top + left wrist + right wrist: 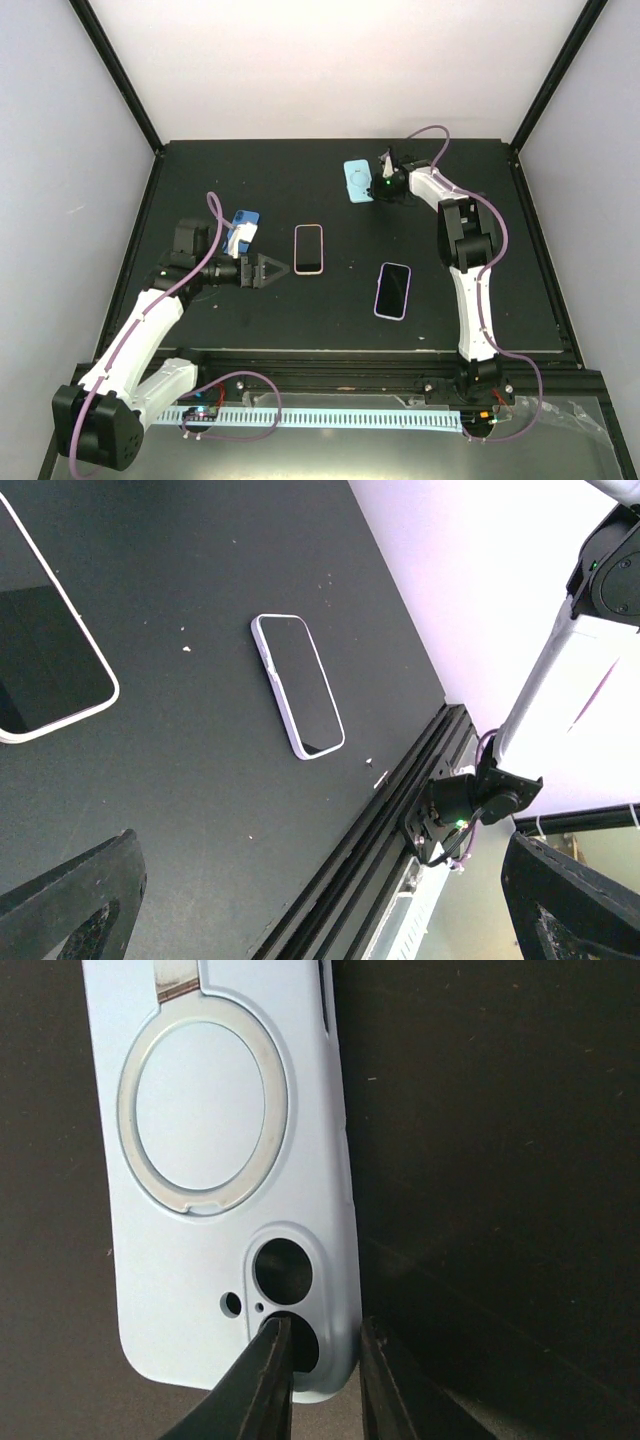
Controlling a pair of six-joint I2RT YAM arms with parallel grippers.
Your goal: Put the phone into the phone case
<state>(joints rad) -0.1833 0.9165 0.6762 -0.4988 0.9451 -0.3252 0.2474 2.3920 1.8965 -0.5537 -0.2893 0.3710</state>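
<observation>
Phone case (pixel 357 181): back up, far side | right gripper (pixel 325 1360): pinching its corner at the camera hole | left gripper (pixel 275 271): wide open, empty | white-edged phone (pixel 309 248), purple-edged phone (pixel 393 290): flat in the middle | step: grabbing case; next, flip it hollow side up

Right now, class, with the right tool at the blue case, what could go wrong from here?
The right tool straddles only the thin strip between the camera cutout and the corner of the light blue phone case; if lifted, the case could twist or slip out. The case also lies back-up, so it must be flipped before loading.
</observation>
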